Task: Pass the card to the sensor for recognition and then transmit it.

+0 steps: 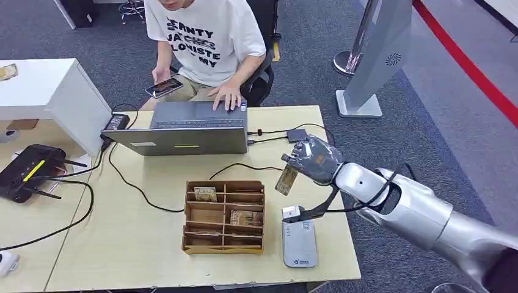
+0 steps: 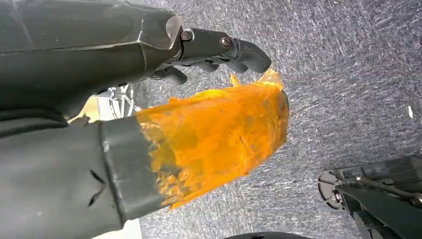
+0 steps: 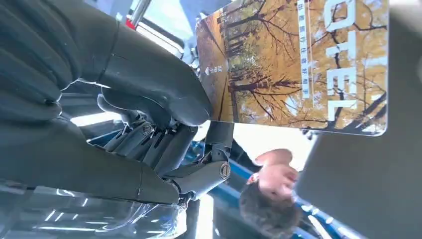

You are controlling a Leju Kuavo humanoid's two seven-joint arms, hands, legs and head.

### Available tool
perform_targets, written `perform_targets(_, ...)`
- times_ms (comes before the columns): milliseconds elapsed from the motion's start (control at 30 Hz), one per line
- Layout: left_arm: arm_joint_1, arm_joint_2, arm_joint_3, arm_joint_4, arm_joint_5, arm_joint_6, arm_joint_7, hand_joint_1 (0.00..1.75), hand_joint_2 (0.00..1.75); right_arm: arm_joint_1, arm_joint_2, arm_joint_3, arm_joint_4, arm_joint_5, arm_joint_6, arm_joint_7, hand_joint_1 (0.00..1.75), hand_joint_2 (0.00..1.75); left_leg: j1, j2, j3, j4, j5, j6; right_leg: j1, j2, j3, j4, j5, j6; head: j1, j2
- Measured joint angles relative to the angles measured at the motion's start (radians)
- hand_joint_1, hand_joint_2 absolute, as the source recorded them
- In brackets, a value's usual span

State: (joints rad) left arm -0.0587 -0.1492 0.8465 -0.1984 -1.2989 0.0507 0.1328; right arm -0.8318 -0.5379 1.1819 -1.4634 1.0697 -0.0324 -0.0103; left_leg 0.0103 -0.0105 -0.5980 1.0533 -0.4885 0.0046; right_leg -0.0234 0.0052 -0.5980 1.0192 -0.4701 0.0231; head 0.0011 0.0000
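A: The right hand (image 1: 314, 160) is holding the card (image 1: 286, 179) up above the table (image 1: 140, 244), fingers (image 3: 149, 74) clamped on one edge of it. It is a flat, glossy rectangle printed with autumn trees and pale lettering, hanging tilted in the air between the wooden organizer (image 1: 224, 216) and the silver arm.

B: And the sensor (image 1: 299, 243) is lying flat near the table's front edge, a slim grey slab with rounded corners, almost directly below the card, well apart from it.

A: The organizer is a brown box split into shallow compartments; a card is sitting in the upper left one, another in a right-hand slot lower down.

B: The right arm is reaching in from the lower right, forearm smooth and metallic, a black cable looping along it.

A: The left hand (image 2: 214, 134) is hanging over grey carpet, its thumb wrapped in crinkled orange film, dark fingers (image 2: 234, 50) curling loosely, nothing in them.

B: Behind the table, a person is touching a grey laptop (image 1: 183, 128).
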Motion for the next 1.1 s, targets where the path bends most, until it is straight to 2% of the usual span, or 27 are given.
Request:
perform_targets(333,0.000,0.000,0.000,0.000,-0.009,-0.005,0.000,0.00,0.00,-0.023,0.033,-0.059,0.044,0.004,0.000,0.015,1.75,1.75,0.000,0.000,0.000,0.000,0.000,0.000,0.000,0.000,0.000,0.000,0.000,0.000,0.000,0.000)
perform_targets(733,-0.001,-0.002,0.000,0.000,-0.022,-0.006,-0.006,0.00,0.00,-0.059,0.119,-0.145,0.092,0.014,0.008,0.033,1.75,1.75,0.000,0.000,0.000,0.000,0.000,0.000,0.000,0.000,0.000,0.000,0.000,0.000,0.000,0.000)
perform_targets(1100,-0.001,-0.003,0.000,0.000,-0.036,-0.006,-0.006,0.00,0.00,-0.065,0.199,-0.221,0.122,0.030,-0.013,0.053,1.75,1.75,0.000,0.000,0.000,0.000,0.000,0.000,0.000,0.000,0.000,0.000,0.000,0.000,0.000,0.000)
